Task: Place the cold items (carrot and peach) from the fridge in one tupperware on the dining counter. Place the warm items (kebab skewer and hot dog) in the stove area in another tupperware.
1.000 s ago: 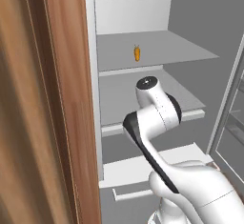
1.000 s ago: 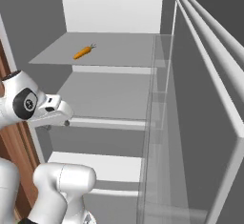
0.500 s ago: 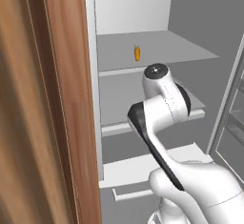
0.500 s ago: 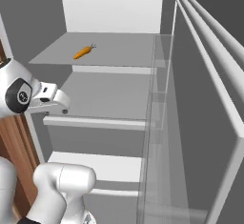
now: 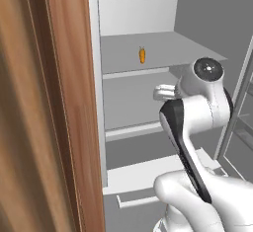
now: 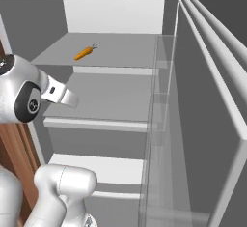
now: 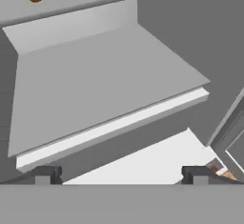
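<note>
While the carrot lay on the upper fridge shelf, above and beyond our end effector, we saw its fingertips spread wide, gripping nothing, in front of the middle shelf.

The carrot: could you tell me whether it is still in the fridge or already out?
Still in. The carrot lies on the fridge's upper shelf, with the open pincer pointing at the shelf below.
</note>
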Robot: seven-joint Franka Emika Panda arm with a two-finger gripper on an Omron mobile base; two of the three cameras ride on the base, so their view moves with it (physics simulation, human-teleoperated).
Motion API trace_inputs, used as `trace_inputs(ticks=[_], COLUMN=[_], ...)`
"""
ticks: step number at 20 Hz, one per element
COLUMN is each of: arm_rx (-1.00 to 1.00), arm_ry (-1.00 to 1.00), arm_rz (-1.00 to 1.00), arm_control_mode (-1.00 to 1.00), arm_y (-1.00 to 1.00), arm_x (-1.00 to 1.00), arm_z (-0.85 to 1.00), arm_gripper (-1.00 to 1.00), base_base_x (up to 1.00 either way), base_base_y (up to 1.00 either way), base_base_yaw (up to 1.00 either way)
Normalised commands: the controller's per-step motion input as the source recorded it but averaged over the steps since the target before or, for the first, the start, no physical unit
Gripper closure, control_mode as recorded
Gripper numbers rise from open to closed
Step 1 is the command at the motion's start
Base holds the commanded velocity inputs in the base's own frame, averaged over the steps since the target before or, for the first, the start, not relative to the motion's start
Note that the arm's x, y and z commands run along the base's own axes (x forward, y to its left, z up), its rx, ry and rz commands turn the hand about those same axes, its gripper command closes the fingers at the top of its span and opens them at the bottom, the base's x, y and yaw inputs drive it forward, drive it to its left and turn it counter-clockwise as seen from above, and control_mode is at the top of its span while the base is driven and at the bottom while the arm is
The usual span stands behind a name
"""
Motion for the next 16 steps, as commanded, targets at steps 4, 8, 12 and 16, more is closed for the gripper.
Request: trace_inputs(ticks=[4,8,12,16], arm_rx=[0.05,0.0,0.0,0.0], arm_ry=[-0.08,0.0,-0.04,-0.02], arm_rz=[-0.06,-0.08,0.03,0.08], arm_control_mode=[-1.0,-1.0,-1.0,-1.0], arm_y=[0.01,0.06,0.0,0.0], arm_x=[0.06,0.15,0.32,0.61], arm_z=[0.84,0.87,0.6,0.28], arm_gripper=[-1.0,-1.0,-1.0,-1.0], base_base_x=[0.0,0.0,0.0,0.0], base_base_y=[0.0,0.0,0.0,0.0], base_base_yaw=[0.0,0.0,0.0,0.0])
